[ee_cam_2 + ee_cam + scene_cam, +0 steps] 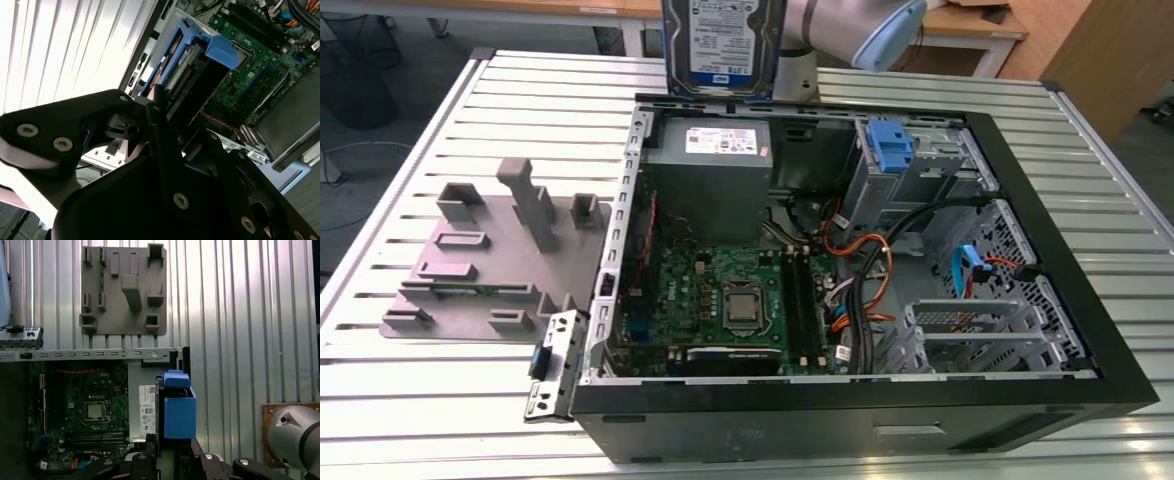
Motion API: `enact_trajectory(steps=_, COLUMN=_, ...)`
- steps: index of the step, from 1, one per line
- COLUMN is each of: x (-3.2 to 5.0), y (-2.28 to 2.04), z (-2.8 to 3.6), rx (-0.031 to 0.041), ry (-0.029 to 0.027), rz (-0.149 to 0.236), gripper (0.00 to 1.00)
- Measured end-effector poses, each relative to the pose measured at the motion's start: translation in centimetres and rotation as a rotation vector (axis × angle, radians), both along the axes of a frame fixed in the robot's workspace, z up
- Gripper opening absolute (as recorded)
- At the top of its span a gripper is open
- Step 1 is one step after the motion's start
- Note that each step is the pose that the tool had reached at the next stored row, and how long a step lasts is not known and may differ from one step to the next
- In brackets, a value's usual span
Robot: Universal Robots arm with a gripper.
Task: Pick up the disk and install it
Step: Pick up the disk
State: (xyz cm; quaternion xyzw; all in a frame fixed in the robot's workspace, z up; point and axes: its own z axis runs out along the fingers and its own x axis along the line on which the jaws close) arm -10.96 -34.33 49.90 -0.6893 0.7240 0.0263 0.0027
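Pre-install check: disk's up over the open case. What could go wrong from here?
1. The disk hangs upright in the gripper above the case; a slip could drop it on the power supply or motherboard.
2. Loose orange cables beside the drive bay could snag it going in.

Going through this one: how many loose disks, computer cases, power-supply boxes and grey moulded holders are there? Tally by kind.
disk, lifted above the case: 1
open computer case: 1
power-supply box, inside the case: 1
grey moulded holder, on the table beside the case: 1
Total: 4
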Motion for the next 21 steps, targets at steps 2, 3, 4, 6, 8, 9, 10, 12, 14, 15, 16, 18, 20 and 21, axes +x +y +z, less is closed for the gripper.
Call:
enact_trajectory(steps=2, x=0.37, y=0.0, z=-0.1, rx=0.0, ry=0.0, rz=0.0, gripper=0.35)
enact_trajectory(steps=3, x=0.57, y=0.0, z=-0.16, rx=0.0001, ry=0.0, rz=0.0, gripper=0.35)
enact_trajectory(steps=4, x=0.76, y=0.0, z=-0.21, rx=0.0001, ry=0.0, rz=0.0, gripper=0.35)
enact_trajectory(steps=6, x=1.1, y=0.0, z=-0.3, rx=0.0002, ry=0.0001, rz=0.0, gripper=0.35)
enact_trajectory(steps=8, x=1.38, y=0.0, z=-0.37, rx=0.0001, ry=0.0002, rz=0.0, gripper=0.35)
enact_trajectory(steps=9, x=1.48, y=0.0, z=-0.39, rx=0.0001, ry=0.0002, rz=0.0, gripper=0.35)
enact_trajectory(steps=10, x=1.56, y=0.0, z=-0.41, rx=0.0001, ry=0.0002, rz=0.0, gripper=0.35)
enact_trajectory(steps=12, x=1.74, y=0.0, z=-0.44, rx=0.0, ry=0.0004, rz=0.0, gripper=0.35)
enact_trajectory(steps=14, x=1.88, y=-0.01, z=-0.48, rx=0.0002, ry=0.0004, rz=0.0, gripper=0.35)
enact_trajectory(steps=15, x=1.91, y=-0.01, z=-0.48, rx=0.0001, ry=0.0005, rz=0.0, gripper=0.35)
enact_trajectory(steps=16, x=1.92, y=-0.01, z=-0.48, rx=0.0, ry=0.0005, rz=0.0, gripper=0.35)
enact_trajectory(steps=18, x=1.93, y=0.0, z=-0.48, rx=0.0, ry=0.0005, rz=0.0, gripper=0.35)
enact_trajectory(steps=20, x=1.94, y=0.0, z=-0.48, rx=0.0, ry=0.0005, rz=0.0, gripper=0.35)
enact_trajectory(steps=21, x=1.94, y=0.0, z=-0.48, rx=0.0, ry=0.0005, rz=0.0, gripper=0.35)
